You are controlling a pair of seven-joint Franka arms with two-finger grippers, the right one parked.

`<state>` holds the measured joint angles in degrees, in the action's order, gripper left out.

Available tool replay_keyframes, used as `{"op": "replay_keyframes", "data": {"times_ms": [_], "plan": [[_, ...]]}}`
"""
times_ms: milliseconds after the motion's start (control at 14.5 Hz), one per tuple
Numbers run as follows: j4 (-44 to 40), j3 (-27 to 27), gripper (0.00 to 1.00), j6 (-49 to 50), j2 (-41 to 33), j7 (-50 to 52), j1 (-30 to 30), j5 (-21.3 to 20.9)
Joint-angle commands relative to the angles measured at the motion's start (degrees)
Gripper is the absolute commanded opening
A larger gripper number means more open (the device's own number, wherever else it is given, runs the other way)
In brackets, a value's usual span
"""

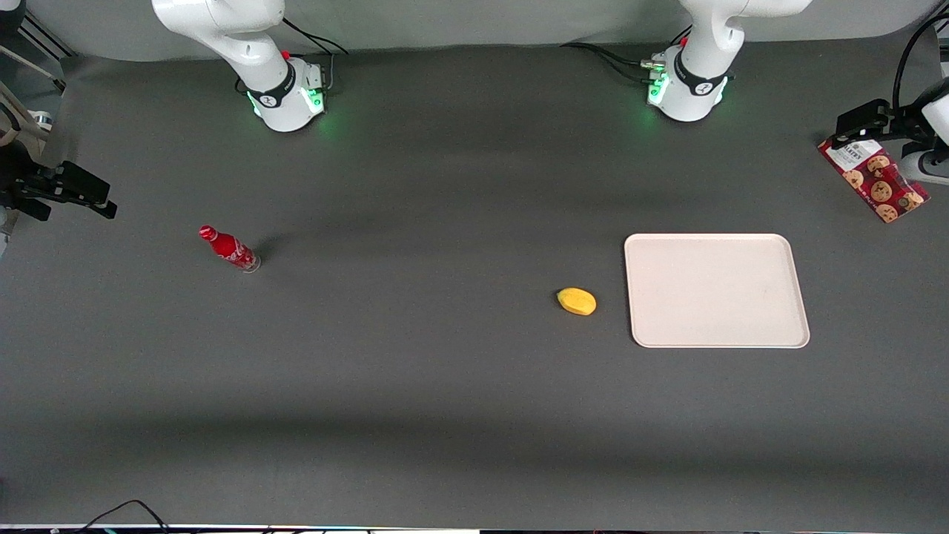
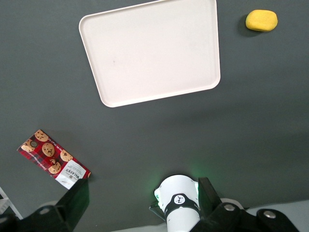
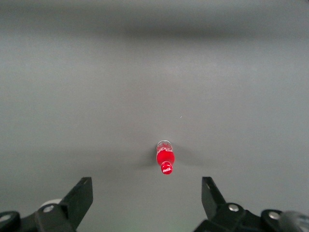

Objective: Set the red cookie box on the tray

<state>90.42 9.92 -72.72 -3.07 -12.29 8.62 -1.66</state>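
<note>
Nothing of the task done at this moment. Red cookie box (image 1: 873, 180) flat on the dark surface (image 1: 415, 386) at the working arm's end, farther from the front camera than the tray (image 1: 787, 326) and well apart from it, white label end turned toward the arm's dark gear at that edge. Tray bare, nothing on it. Pincer (image 2: 140, 205) held high above the surface, fingers spread wide, gripping nothing; box seen off to one side of the nearer finger (image 2: 77, 200) in the wrist view, not between the two. No contact with the box visible from either view.

Still ahead, by the look of it: lining up over the box, descent, closing across its slim width, lift, carry to the tray, release. In short, the whole job.

Also on the surface: yellow lemon-like piece (image 1: 577, 301) just beside the tray's edge, on the side toward the parked arm, and a small red soda bottle (image 1: 229, 248) well off toward the parked arm's end. Neither likely in the way of a straight carry from box to tray.
</note>
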Motion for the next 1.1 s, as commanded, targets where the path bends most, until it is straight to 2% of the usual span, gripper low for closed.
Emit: {"op": "replay_keyframes", "data": {"times_ms": [0, 207, 483, 828, 966, 1034], "plan": [[0.81, 2.03, 1.0, 0.48, -0.71, 0.34, -0.01, -0.97], [0.81, 3.88, 1.0, 0.48, -0.62, 0.34, -0.01, -3.78], [0.72, 10.1, 1.0, 1.09, -0.53, -0.1, -0.01, -9.22], [3.44, 23.81, 1.0, -3.55, 2.36, -7.3, -0.1, -13.36], [10.0, 30.74, 1.0, -11.52, 2.54, -7.92, -0.1, -14.42], [15.09, 34.34, 1.0, -18.61, 2.72, -9.49, -0.19, -14.51]]}}
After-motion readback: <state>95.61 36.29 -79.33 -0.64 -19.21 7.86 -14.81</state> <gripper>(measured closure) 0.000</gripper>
